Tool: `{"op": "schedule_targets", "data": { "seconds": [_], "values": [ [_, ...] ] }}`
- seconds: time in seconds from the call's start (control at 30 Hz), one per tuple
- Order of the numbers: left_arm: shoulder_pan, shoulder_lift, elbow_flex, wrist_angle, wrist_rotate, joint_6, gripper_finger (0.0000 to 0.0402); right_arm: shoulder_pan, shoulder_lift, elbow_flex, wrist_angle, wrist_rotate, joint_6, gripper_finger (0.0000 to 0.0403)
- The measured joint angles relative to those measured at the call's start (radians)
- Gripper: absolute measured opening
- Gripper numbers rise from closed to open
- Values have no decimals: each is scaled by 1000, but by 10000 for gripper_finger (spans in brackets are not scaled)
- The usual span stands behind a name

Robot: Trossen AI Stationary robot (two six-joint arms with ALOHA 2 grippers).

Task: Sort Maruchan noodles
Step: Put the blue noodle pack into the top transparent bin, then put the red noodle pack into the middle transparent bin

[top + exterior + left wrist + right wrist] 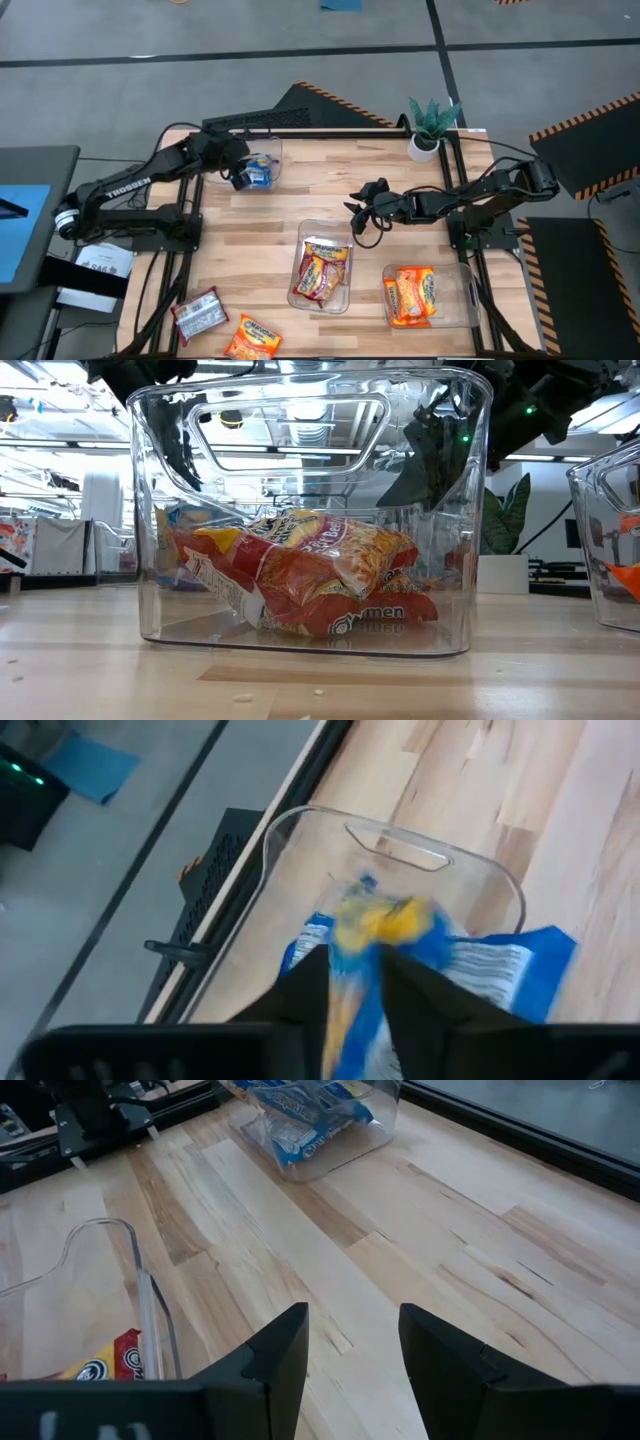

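Observation:
My left gripper (243,178) is at the far-left clear bin (268,150), opening to let go of a blue noodle packet (365,945). More blue packets (510,970) lie inside that bin. My right gripper (362,206) hovers open over bare wood near the table's middle, touching nothing. The middle bin (345,290) holds red-brown packets (320,270), which lie tilted, piled on one another. The near-right bin (455,300) holds orange packets (410,293). A red-brown and silver packet (198,313) and an orange packet (252,340) lie flat on the table at the near left. My left gripper lets the blue packet drop into the bin from between its two fingers (305,1005), the packet's near part (352,1010) running back between them. The fingers slant down from the table's left. The packet's far end (385,915) sticks out past the fingertips over the bin's opening.
A potted plant (430,125) stands at the far right edge. A black bar runs along the far edge behind the blue bin (215,870). Bare wood lies between the far-left bin and the middle bin (330,1250).

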Motion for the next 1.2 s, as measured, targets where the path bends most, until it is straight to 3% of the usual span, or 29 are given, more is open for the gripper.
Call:
{"op": "schedule_targets", "data": {
  "seconds": [0.13, 0.23, 0.43, 0.53, 0.8, 1.2],
  "values": [
    [0, -40, 7, -1, 4, -36, 137, 0, 0, 0, 2, 0, 0, 182],
    [0, -83, 10, 23, 77, -85, 167, 0, 0, 0, 3, 0, 0, 182],
    [-6, -166, -77, 259, 492, -186, 182, 0, 0, 0, 6, 0, 0, 182],
    [-33, -203, -195, 455, 617, -247, 183, 0, 0, 0, 6, 0, 0, 182],
    [-116, -326, -425, 690, 637, -323, 183, 0, 0, 0, 10, 1, 0, 182],
    [-325, -432, -447, 673, 585, -302, 183, -72, -44, 58, 111, 9, -116, 182]
  ]
}}
